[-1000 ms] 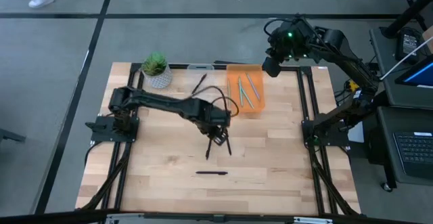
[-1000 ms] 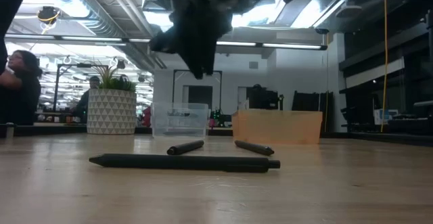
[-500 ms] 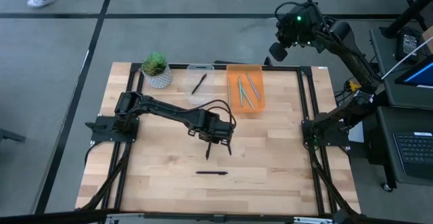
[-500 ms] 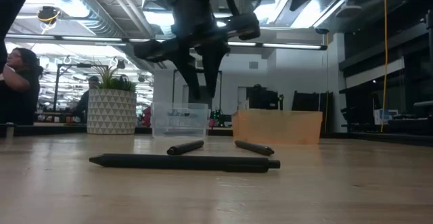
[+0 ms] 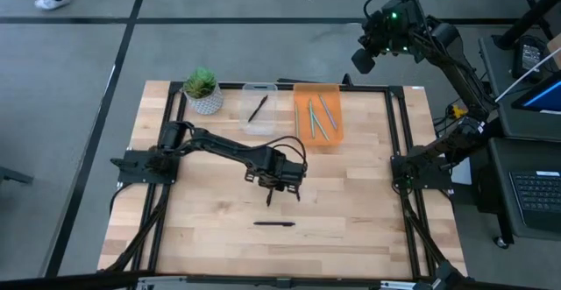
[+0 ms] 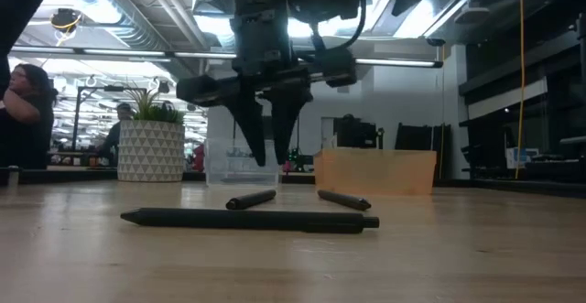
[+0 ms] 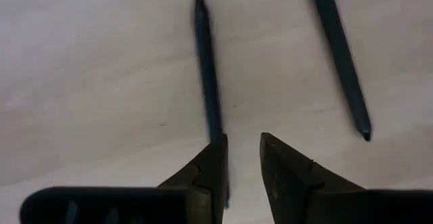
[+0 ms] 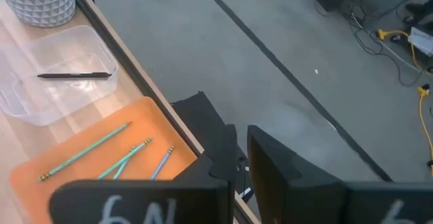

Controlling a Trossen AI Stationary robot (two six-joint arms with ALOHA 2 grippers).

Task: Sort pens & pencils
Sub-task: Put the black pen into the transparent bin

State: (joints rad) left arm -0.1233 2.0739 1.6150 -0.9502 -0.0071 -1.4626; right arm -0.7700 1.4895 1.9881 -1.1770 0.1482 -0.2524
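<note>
Two black pens lie flat on the wood near the table's middle (image 5: 270,194) (image 5: 296,189), and a third lies closer to the near edge (image 5: 274,223). My left gripper (image 5: 280,180) hangs just above the pair, open with a narrow gap, fingers pointing down (image 6: 265,134). In the left wrist view one pen (image 7: 206,82) runs up to one fingertip and the other pen (image 7: 342,48) lies off to the side. One more black pen rests in a clear tub (image 5: 259,110). Teal pencils lie in an orange tray (image 5: 317,115). My right gripper (image 5: 368,55) is shut, raised beyond the table's far edge.
A potted plant (image 5: 202,88) stands at the far left corner, beside the clear tub. Black frame rails run along the table's left and right sides (image 5: 399,150). Bare wood lies between the pens and the near edge. People show in the room behind (image 6: 23,102).
My left gripper has moved toward the near edge and come down over the two black pens. My right arm has drawn back from beside the orange tray, going slightly up and farther out past the table's far edge. The pens have stayed put.
</note>
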